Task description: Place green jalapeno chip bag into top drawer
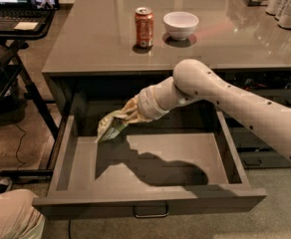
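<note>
The wide, shallow grey top drawer (195, 199) stands pulled well out from under the counter, so that part is done. The robot's two-finger gripper (129, 113), at the tip of the cream arm, is down inside the drawer's left rear part. Its fingers are loosening on the upper end of the crinkled light-green jalapeno chip bag (110, 127). The bag hangs clear of the drawer floor, casting a shadow below. What's left, I'd say, is to finish letting go. The bag's long axis slants, with its free end pointing down-left toward the drawer's left wall.
</note>
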